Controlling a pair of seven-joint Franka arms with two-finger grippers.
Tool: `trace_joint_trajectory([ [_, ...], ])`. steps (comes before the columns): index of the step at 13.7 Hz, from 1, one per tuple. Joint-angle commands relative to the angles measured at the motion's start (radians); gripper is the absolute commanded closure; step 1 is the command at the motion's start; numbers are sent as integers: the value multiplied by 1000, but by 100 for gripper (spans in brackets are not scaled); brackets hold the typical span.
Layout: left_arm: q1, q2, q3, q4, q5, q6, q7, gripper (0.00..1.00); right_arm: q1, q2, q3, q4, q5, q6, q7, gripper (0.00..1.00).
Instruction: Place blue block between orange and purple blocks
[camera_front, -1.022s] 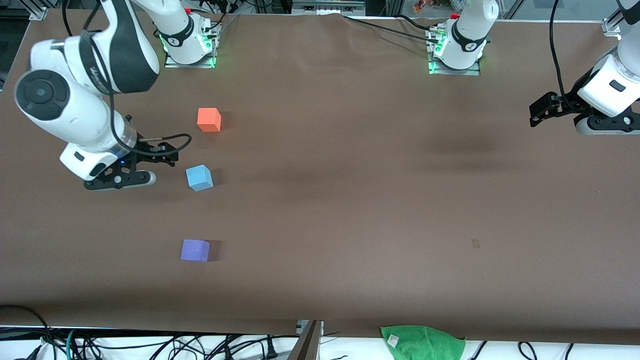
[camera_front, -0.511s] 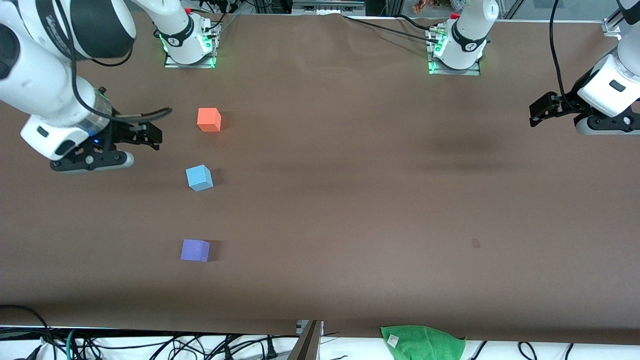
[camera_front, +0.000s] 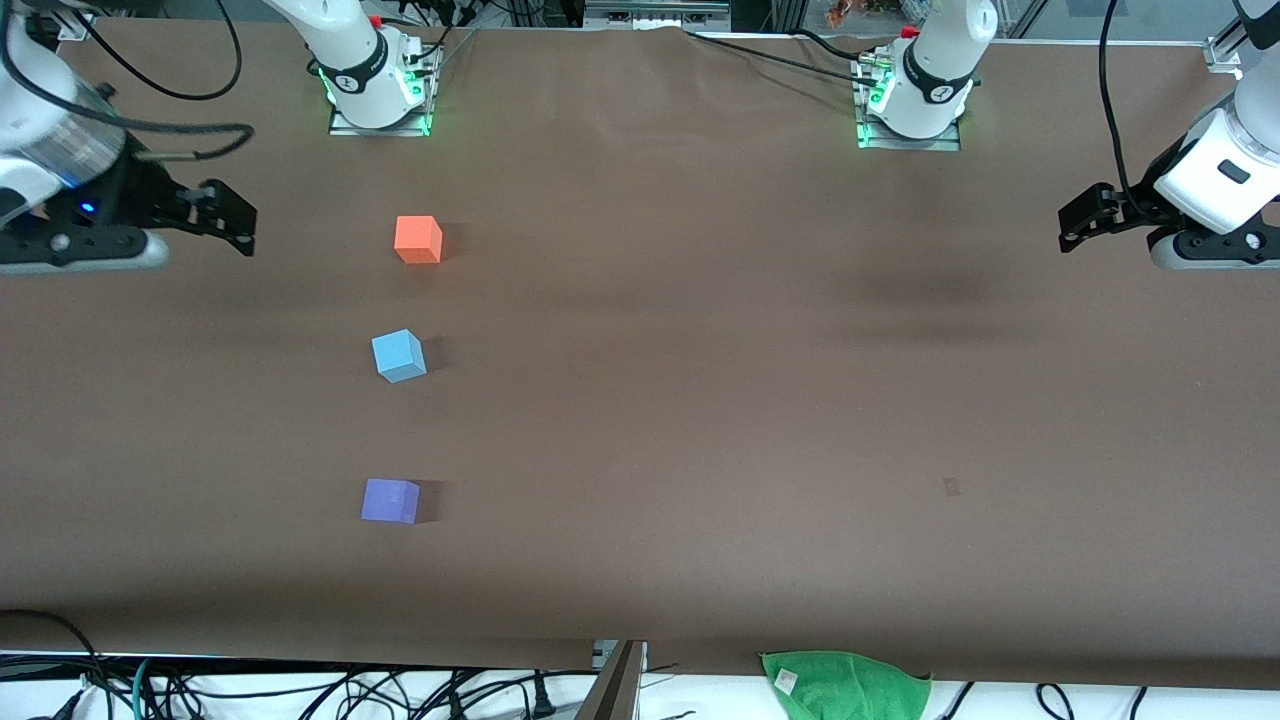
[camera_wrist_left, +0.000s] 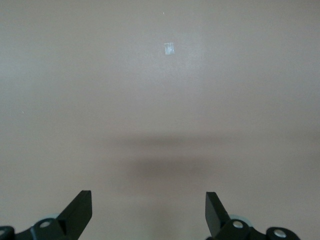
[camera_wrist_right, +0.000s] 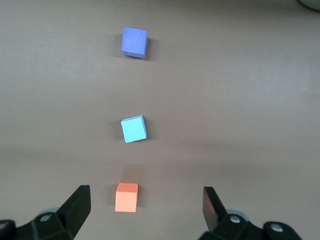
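Note:
Three small cubes lie in a row toward the right arm's end of the table. The orange block (camera_front: 418, 240) is farthest from the front camera and the purple block (camera_front: 390, 501) is nearest. Between them, apart from both, sits the blue block (camera_front: 399, 356), turned slightly askew. My right gripper (camera_front: 232, 215) hangs open and empty over bare table at the right arm's end. Its wrist view looks down the row: orange block (camera_wrist_right: 126, 197), blue block (camera_wrist_right: 134, 129), purple block (camera_wrist_right: 134, 41), with the right gripper (camera_wrist_right: 146, 205) spread wide. My left gripper (camera_front: 1075, 225) waits open over the left arm's end.
A green cloth (camera_front: 845, 685) lies past the table's front edge. A small pale mark (camera_front: 951, 487) shows on the brown table cover, and a similar mark (camera_wrist_left: 169, 48) shows in the left wrist view. The arm bases (camera_front: 380, 90) (camera_front: 910, 100) stand along the back edge.
The right gripper has drawn away from beside the blue block, rising and moving out toward the right arm's end. The blocks and the left arm have not moved.

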Motion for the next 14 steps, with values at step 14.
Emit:
trace_joint_trajectory([
  [14, 12, -10, -6, 11, -18, -19, 17, 0, -63, -17, 10, -16, 58, -107, -43, 1],
])
